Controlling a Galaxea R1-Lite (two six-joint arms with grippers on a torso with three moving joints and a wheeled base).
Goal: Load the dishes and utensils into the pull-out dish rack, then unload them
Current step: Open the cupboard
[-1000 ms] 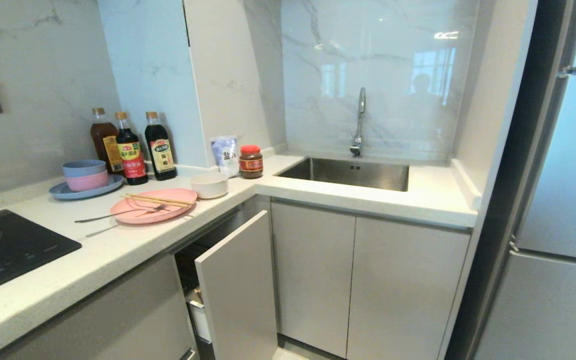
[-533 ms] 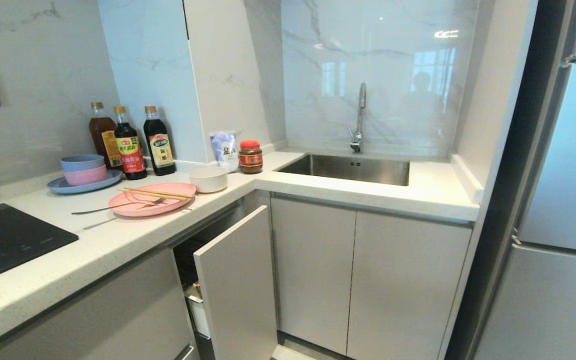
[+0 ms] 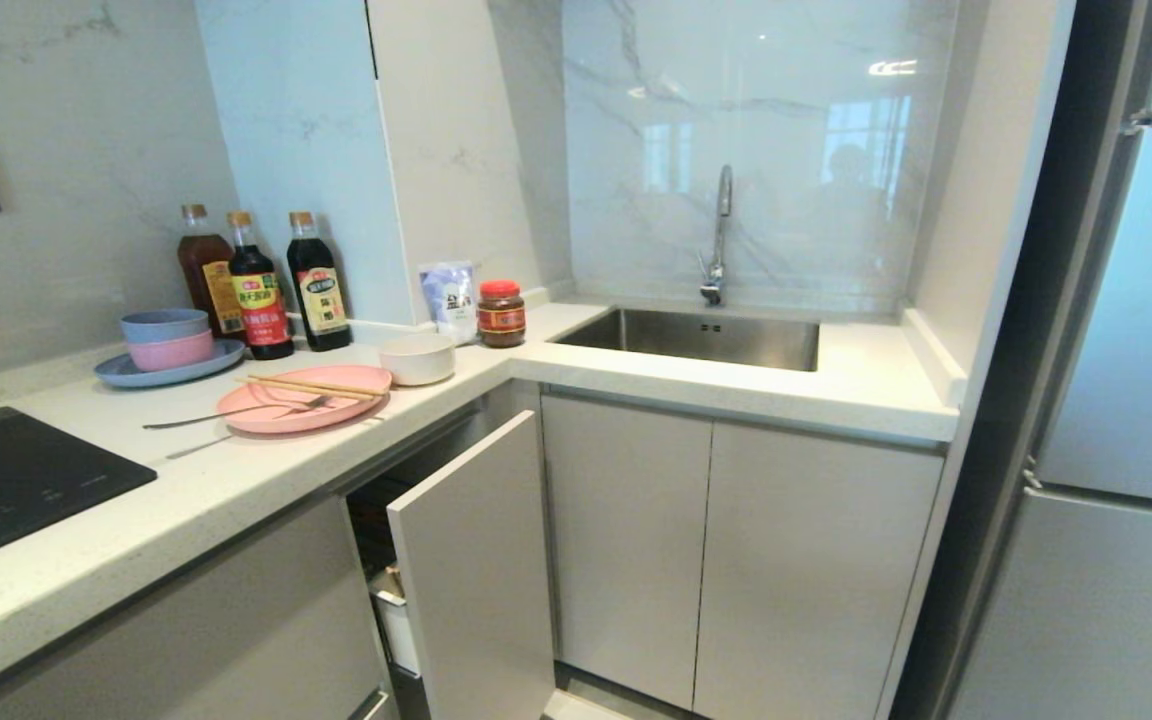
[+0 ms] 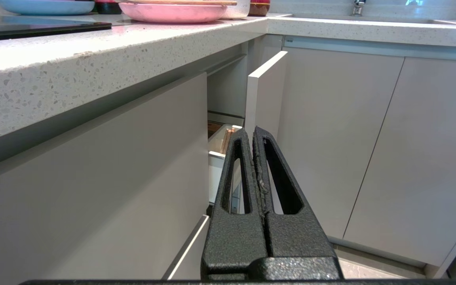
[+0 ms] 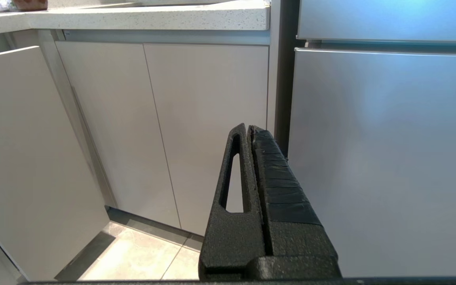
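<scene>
Head cam dipped a touch since 1 s ago, nothing else moved: round pale-pink plate (image 3: 304, 409) w/ chopsticks unloaded at 9 o'clock, left gripper (image 4: 253, 134) & right gripper (image 5: 247, 130) both closed, empty.

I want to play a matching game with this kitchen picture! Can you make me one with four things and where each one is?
Things:
1. chopsticks
2. cream bowl
3. pink bowl
4. red-lidded jar

Places:
A. inside the blue plate, under a blue bowl
B. lying across the pink plate
C. beside the sink, next to a white pouch
D. on the counter just beyond the pink plate

Pairs: 1-B, 2-D, 3-A, 4-C
</scene>
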